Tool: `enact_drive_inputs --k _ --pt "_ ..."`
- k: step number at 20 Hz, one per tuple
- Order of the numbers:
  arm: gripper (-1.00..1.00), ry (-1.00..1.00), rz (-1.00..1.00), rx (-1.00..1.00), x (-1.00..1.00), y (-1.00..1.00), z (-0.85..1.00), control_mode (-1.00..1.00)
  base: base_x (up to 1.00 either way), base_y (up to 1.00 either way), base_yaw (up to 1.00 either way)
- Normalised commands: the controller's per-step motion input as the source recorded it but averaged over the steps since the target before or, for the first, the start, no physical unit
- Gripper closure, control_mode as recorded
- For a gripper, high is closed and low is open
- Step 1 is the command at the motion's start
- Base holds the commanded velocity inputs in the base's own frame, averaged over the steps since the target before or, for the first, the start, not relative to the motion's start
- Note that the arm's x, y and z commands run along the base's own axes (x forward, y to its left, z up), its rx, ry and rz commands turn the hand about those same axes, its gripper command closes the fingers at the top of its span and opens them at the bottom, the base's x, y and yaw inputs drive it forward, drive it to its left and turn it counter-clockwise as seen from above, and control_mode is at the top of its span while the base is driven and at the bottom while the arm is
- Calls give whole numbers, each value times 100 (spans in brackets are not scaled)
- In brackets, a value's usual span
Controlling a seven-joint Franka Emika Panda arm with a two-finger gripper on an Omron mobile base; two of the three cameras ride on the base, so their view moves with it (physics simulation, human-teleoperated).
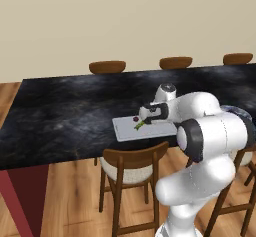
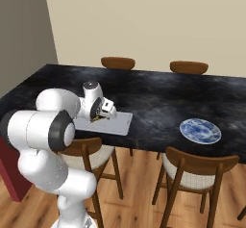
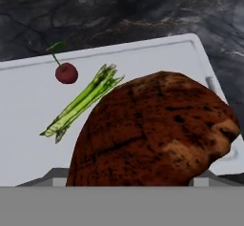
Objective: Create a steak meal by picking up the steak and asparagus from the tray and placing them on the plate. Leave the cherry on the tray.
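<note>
Claw over the flat grey-white rectangular tray (image 3: 28, 125)

The claw (image 2: 99, 117) gripped the dark reddish-brown steak chunk (image 3: 152, 129); the green asparagus stalk (image 3: 81, 103) and tiny red cherry (image 3: 66, 73) lay beside it.

The white arm reaches from the lower left over the dark marbled tabletop (image 2: 158, 95), its claw (image 2: 99, 116) low over the middle of the grey-white tray (image 2: 120, 124), with something brownish, too small to identify, at its tip. The blue patterned plate (image 2: 200, 130) lies well apart to the right, near the tabletop's front edge. Two wooden chairs with pale cushions (image 2: 197, 171) stand at the near side, and two brown chair backs (image 2: 117, 62) show beyond the far edge, against a beige wall.
</note>
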Motion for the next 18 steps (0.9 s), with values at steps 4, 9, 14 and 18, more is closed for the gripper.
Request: enact_drive_inputs --k 4,9,14,18 --pt "100 -10 0 -11 -72 -71 79 -100 0 0 0" --pt "100 0 -1 -12 -41 -98 65 -100 0 0 0" --pt "100 9 -4 -5 -5 -100 11 -100 0 0 0" --pt "100 15 -3 -2 3 -100 0 -100 0 0 0"
